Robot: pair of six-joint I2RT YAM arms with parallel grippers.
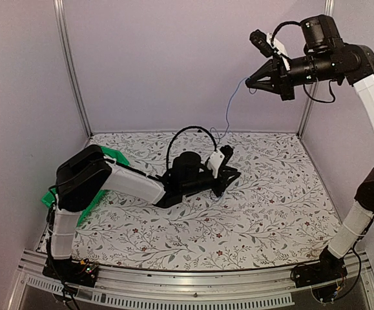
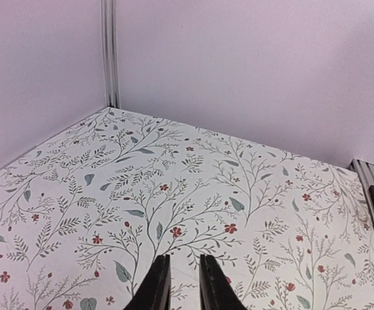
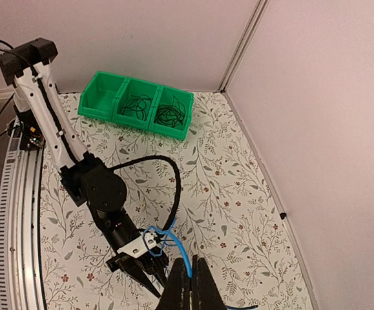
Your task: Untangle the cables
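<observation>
Holding the blue cable (image 1: 228,110) high at 1 o'clock in the overhead view, the right pincer (image 1: 249,81) is closed tight on its upper end. The strand drops slack toward the left pincer (image 2: 184,258), which lies low near desk centre. Its fingers stand a narrow slit apart; the cable loops right at it, but whether it is pinched there I cannot tell. Dark cables (image 3: 155,111) sit coiled in two compartments of a green bin (image 3: 96,97) at 9 o'clock, well apart from the blue one. Judgement: the blue strand looks pulled free of the rest and well along; left to do is freeing its lower loops and setting it down. The desk (image 1: 270,213) wears a white floral print, with plain lilac walls, aluminium corner posts and a metal rail at 6 o'clock.
</observation>
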